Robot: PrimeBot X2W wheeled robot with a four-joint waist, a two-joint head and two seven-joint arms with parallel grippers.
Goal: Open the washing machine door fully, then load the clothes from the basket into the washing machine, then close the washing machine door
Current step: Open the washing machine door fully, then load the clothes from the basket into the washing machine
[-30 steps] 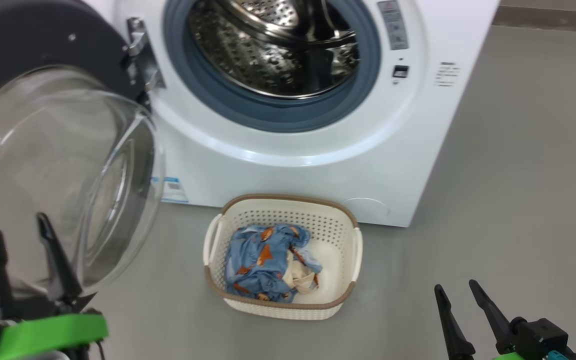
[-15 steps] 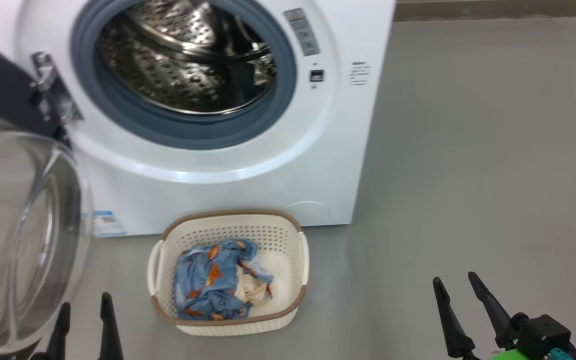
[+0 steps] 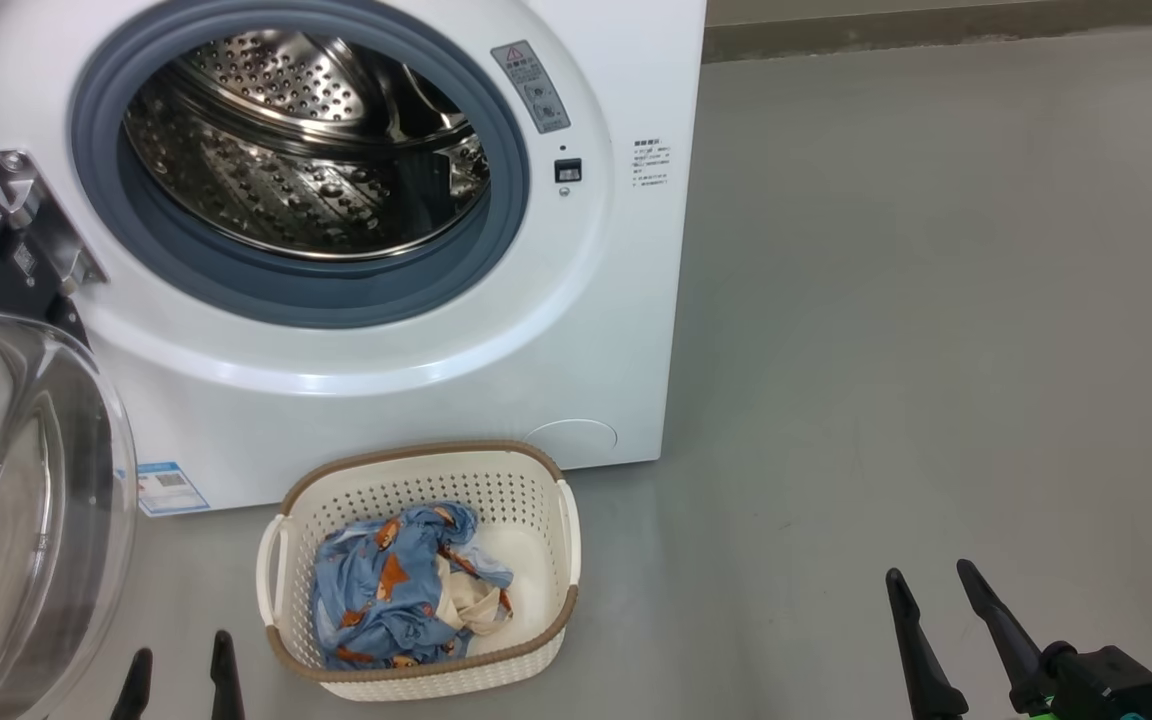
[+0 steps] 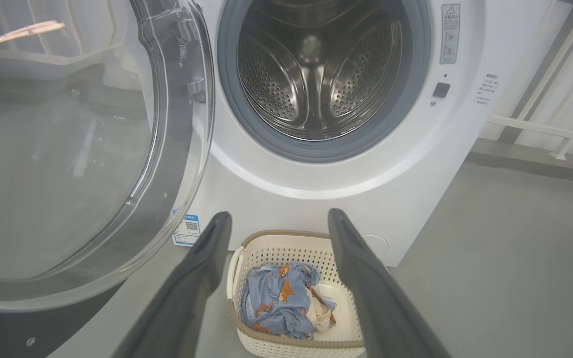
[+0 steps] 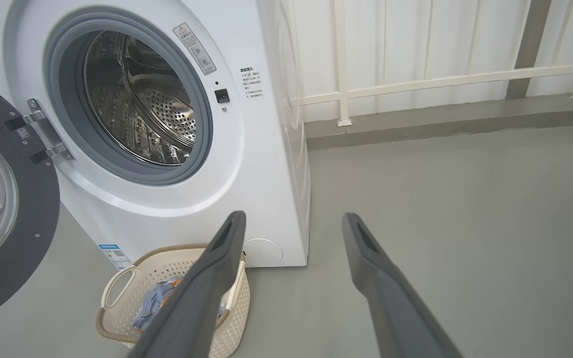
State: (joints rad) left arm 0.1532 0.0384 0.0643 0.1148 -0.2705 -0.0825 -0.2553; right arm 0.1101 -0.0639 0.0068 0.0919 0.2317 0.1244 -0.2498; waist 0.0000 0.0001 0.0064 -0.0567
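Note:
The washing machine [image 3: 416,380] stands with its steel drum [image 3: 306,150] exposed. The washing machine door [image 3: 26,500] hangs swung out on its left hinge, glass bowl toward me. On the floor before it sits the basket [image 3: 416,452], holding the clothes [image 3: 386,600], a blue printed bundle with a cream piece. My left gripper [image 3: 183,660] is open at the bottom edge, just left of the basket and beside the door. In the left wrist view the left gripper [image 4: 279,215] frames the basket [image 4: 286,236] and clothes [image 4: 276,303]. My right gripper [image 3: 929,572] is open over bare floor, far right of the basket.
Grey floor [image 3: 936,350] stretches to the right of the machine. A white railing [image 5: 416,82] and a low kerb run behind it in the right wrist view. A small blue label [image 3: 164,487] marks the machine's lower left front.
The head camera has swung, so machine and basket sit further left in view. My left gripper has dropped from in front of the door glass to the bottom edge. Both grippers stay open.

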